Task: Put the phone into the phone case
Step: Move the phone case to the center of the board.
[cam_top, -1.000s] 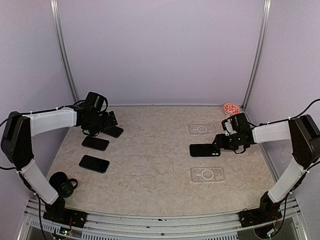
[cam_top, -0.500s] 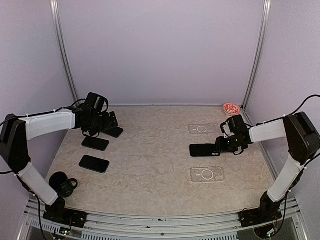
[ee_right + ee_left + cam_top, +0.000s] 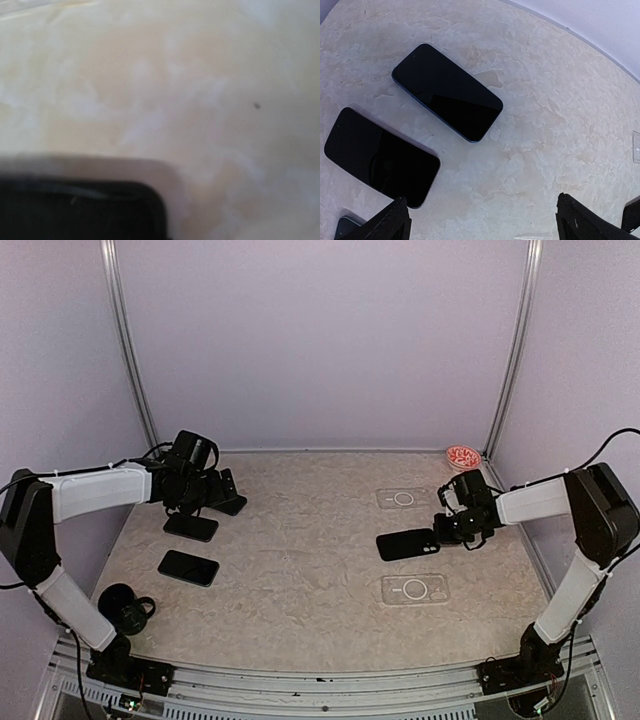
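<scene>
A black phone [image 3: 405, 544] case lies right of the table's centre, and my right gripper [image 3: 447, 530] is shut on its right end. In the right wrist view that case [image 3: 80, 210] is a blurred dark shape at the lower left with a shadow beneath it; the fingers do not show there. A clear phone case [image 3: 414, 589] lies just in front of the black case, and a second clear case [image 3: 403, 498] lies behind it. At the far left my left gripper [image 3: 222, 492] [image 3: 485, 227] hangs open over the table, with nothing between its fingers.
Three black phones lie on the left: one [image 3: 190, 527] [image 3: 380, 157], one nearer the front [image 3: 188, 567], and one by the left gripper [image 3: 230, 504] [image 3: 447, 92]. A black mug [image 3: 125, 607] stands front left. A red round object [image 3: 463, 455] sits back right.
My right gripper has closed on the black case's right end, and the case has shifted slightly. The left arm has edged a little to the right, still open.
</scene>
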Tool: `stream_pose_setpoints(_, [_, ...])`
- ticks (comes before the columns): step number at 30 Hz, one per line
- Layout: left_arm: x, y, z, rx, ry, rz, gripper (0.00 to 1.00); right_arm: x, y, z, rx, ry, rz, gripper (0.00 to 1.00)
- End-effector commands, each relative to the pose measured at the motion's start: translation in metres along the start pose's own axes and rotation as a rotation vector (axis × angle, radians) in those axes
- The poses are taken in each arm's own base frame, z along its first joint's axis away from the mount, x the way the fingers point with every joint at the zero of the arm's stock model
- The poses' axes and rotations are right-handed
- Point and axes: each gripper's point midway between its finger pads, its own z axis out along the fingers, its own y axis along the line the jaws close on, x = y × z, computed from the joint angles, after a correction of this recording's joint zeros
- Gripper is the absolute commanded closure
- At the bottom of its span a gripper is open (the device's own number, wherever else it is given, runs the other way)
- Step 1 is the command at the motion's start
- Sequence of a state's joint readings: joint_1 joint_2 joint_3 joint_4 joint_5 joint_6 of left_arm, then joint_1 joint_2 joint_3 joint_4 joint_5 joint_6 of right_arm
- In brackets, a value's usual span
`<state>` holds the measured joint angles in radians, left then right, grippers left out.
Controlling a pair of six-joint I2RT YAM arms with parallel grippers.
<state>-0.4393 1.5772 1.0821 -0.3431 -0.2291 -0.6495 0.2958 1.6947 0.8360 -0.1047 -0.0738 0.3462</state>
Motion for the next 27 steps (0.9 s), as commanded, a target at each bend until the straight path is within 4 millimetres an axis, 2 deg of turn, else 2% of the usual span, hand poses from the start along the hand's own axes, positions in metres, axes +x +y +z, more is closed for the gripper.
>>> stream_pose_setpoints(1, [-0.005,-0.004,-0.007,0.022,-0.035,-0.008,0.01,-0.009,0.022,0.002,-0.043,-0.011,-0.057,1.0])
stream_pose_setpoints(5, [-0.003,-0.003,-0.007,0.022,-0.034,-0.01,0.01,-0.017,0.043,0.001,-0.076,-0.022,-0.111,1.0])
stream_pose_setpoints(8, [-0.002,-0.004,-0.007,0.023,-0.033,-0.011,0.01,-0.025,0.067,0.001,-0.115,-0.035,-0.179,1.0])
stream_pose_setpoints(15, [-0.008,-0.004,-0.01,0.012,-0.044,0.001,0.01,-0.042,0.152,0.002,-0.23,-0.069,-0.457,1.0])
stream_pose_setpoints(18, [-0.012,-0.002,-0.01,-0.001,-0.042,0.004,0.01,-0.037,0.189,0.008,-0.253,-0.06,-0.621,1.0])
stream_pose_setpoints(21, [-0.018,0.002,-0.007,-0.001,-0.037,-0.016,0.01,-0.023,0.225,0.013,-0.278,-0.051,-0.806,1.0])
stream_pose_setpoints(27, [-0.036,0.022,0.002,0.006,-0.026,-0.089,0.01,-0.005,0.277,0.01,-0.376,-0.062,-1.031,1.0])
